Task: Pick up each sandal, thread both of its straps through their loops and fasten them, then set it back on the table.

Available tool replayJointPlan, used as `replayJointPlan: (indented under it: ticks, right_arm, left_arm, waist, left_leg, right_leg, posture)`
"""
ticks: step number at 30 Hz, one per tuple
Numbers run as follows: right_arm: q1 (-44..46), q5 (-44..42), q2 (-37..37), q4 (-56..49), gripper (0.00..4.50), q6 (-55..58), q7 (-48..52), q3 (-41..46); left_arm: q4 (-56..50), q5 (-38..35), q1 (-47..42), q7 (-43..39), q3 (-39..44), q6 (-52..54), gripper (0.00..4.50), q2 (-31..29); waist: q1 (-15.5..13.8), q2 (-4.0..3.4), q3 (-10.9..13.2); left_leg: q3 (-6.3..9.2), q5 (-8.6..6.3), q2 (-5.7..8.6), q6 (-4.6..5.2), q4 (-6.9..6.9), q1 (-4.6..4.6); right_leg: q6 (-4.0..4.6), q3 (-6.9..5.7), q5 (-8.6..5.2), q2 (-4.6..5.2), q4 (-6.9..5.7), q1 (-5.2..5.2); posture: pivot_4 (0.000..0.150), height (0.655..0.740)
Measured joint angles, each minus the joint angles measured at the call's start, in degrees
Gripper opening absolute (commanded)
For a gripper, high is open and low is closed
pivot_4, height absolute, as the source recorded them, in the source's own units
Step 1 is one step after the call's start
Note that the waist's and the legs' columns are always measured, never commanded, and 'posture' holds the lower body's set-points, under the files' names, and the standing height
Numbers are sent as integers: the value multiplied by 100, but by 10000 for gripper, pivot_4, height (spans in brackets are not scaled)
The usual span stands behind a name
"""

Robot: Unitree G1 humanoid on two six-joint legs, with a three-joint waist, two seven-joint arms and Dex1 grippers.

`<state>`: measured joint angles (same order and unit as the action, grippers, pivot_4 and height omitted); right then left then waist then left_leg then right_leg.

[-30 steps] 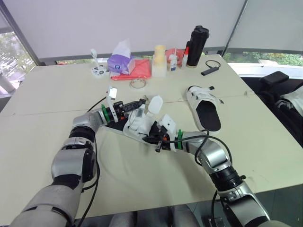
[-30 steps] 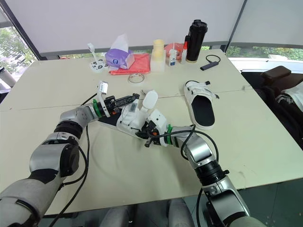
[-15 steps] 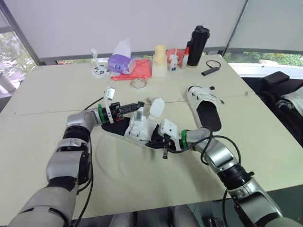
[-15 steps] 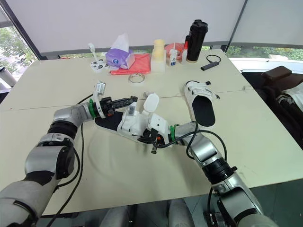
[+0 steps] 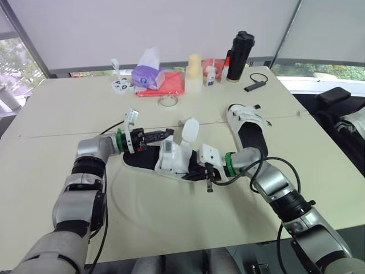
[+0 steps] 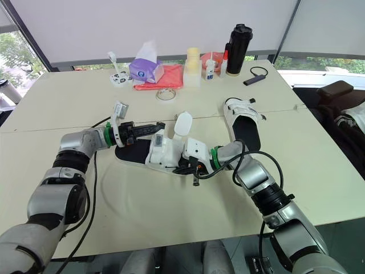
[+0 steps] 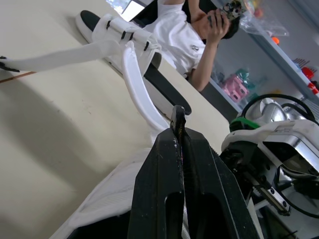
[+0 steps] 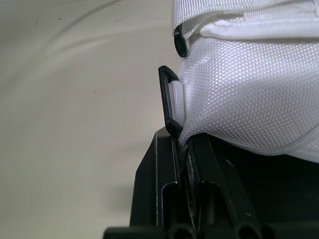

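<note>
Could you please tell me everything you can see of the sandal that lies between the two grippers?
The sandal is white, with a black footbed and a woven, mesh-like upper carrying a black loop. It seems to rest flat on the table; one strap stands up unfastened. The left gripper is shut on a strap, and the right gripper pinches the upper's edge beside the loop.

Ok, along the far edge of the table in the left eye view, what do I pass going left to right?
Small white gadget → purple tissue pack → pale yellow container → small white bottle → black flask → black adapter.
</note>
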<state>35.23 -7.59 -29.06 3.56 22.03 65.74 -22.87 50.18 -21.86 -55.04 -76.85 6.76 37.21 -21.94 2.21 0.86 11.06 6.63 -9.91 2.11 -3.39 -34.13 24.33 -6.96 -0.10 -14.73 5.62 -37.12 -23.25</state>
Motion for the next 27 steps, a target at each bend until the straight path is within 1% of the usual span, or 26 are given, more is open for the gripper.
replayJointPlan:
  ticks: [6,9,12,15,16,19,21,27]
  right_arm:
    - [-1,10,-15,-2,227,8,-1,5]
    - [-1,18,-15,-3,227,10,-4,6]
    - [-1,25,-14,-5,0,13,-10,5]
    - [-5,37,-14,-21,0,13,-12,2]
    - [-6,42,-14,-26,0,13,-13,2]
    - [-6,50,-13,-28,0,12,-18,2]
    - [-5,57,-11,-28,0,9,-28,2]
    - [-9,66,-10,-46,0,7,-42,-7]
  left_arm:
    - [527,132,-243,206,-100,-163,0,239]
    - [759,244,-378,284,-146,-184,0,261]
    - [881,287,-434,314,-145,-160,9361,259]
    - [1038,303,-443,367,-134,-21,23414,213]
    - [1052,304,-443,356,-135,39,29729,190]
    - [1049,311,-440,309,-142,141,44830,158]
    - [1001,308,-429,213,-142,179,44830,133]
    - [849,241,-267,286,59,249,44830,-157]
  waist:
    - [-3,0,0]
    - [-3,0,0]
    - [-2,1,-1]
    - [3,1,-1]
    - [3,1,0]
    - [3,1,0]
    - [3,1,-1]
    - [16,1,0]
  left_leg:
    - [0,0,1,0,-1,0]
    - [0,0,1,0,-1,0]
    - [0,0,1,0,-2,-1]
    - [0,0,1,0,-2,-1]
    - [0,0,1,0,-2,-1]
    - [0,0,1,0,-2,-1]
    - [0,0,1,0,-2,-1]
    - [0,0,1,0,-2,-1]
  right_leg:
    - [0,0,0,0,0,1]
    - [0,0,0,0,0,1]
    - [-1,0,0,0,-1,3]
    - [-1,0,0,0,-1,3]
    - [-1,-1,0,0,-1,3]
    - [-1,0,0,0,-1,3]
    - [-1,0,0,0,-1,3]
    - [-1,0,0,0,-2,2]
  posture:
    - [1500,7400]
    - [1500,7400]
    - [1500,7400]
    - [1500,7400]
    - [1500,7400]
    - [1500,7400]
    - [1500,7400]
    - [1500,7400]
